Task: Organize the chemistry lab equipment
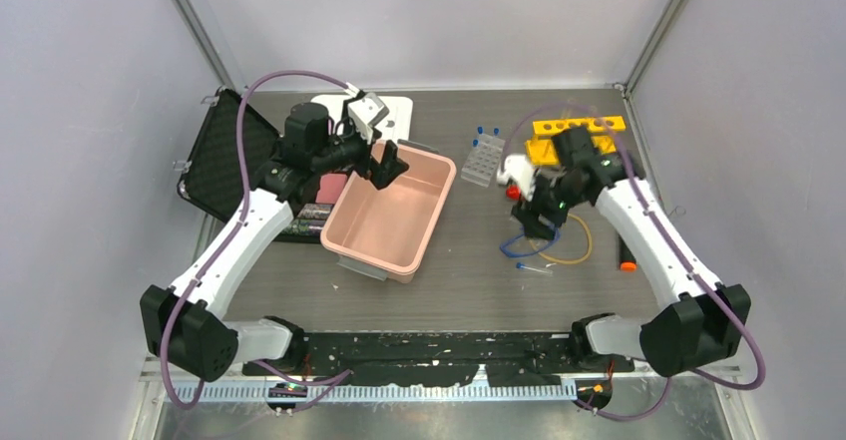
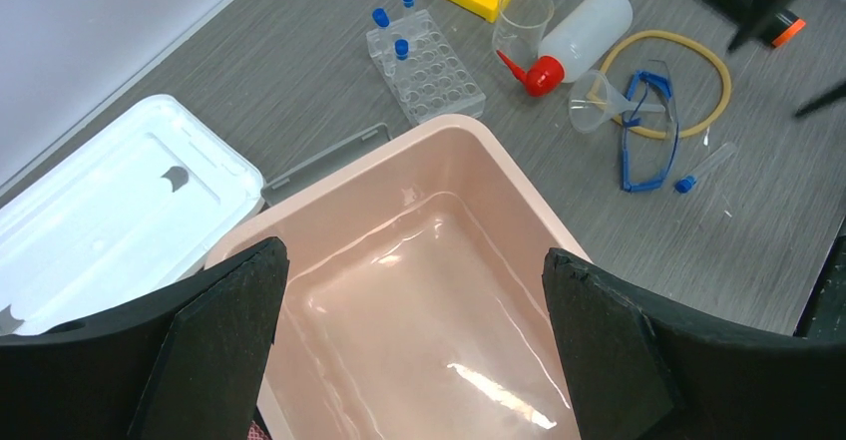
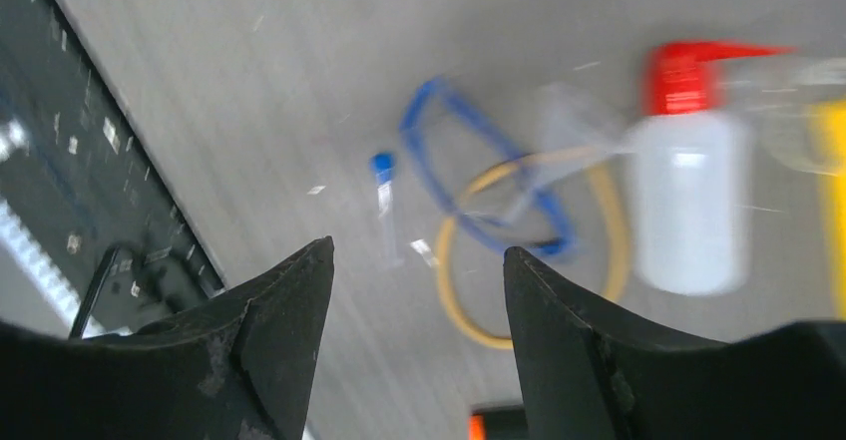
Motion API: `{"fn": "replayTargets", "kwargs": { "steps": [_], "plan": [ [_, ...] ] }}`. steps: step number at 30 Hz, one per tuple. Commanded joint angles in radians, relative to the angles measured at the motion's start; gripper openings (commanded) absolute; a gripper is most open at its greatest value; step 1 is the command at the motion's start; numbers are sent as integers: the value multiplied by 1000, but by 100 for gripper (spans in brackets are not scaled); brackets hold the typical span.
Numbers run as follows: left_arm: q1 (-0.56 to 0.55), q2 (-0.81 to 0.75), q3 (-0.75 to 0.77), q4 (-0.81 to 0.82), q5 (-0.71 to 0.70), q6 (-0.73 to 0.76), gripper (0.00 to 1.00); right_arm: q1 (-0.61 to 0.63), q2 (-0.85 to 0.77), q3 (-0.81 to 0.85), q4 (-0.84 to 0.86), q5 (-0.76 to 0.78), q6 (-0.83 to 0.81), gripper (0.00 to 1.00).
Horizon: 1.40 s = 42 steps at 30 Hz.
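Note:
My left gripper [image 1: 385, 168] is open and empty above the far left part of the pink tub [image 1: 439, 176]; in its wrist view [image 2: 414, 290] the tub's bare floor shows between the fingers. My right gripper [image 1: 530, 222] is open and empty, hovering over the blue safety glasses [image 3: 489, 171], yellow tubing [image 3: 469, 290] and a lone test tube [image 3: 384, 201]. The white red-capped squeeze bottle [image 2: 589, 26] lies beside a clear funnel [image 2: 599, 101]. The clear tube tray [image 2: 429, 66] holds blue-capped tubes. The yellow rack [image 1: 579, 131] stands at the back right.
The tub's white lid [image 2: 110, 211] lies behind the tub. An open black case [image 1: 224, 156] sits at the left. A clear beaker [image 2: 522, 21] stands by the rack. An orange-ended black flashlight lies at the right.

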Motion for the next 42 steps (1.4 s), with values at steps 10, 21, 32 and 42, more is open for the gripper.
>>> {"fn": "replayTargets", "kwargs": {
  "steps": [10,21,32,42],
  "plan": [
    [5,-95,-48,39,-23,11,100,238,32,-423,244,289,65,62],
    [12,-88,-40,39,-34,19,100,248,159,-501,396,329,72,56],
    [21,-67,-28,41,-25,19,100,249,207,-561,480,366,80,29],
    [26,-72,13,49,102,38,100,179,-66,-198,204,-9,225,5]
  ]
}}
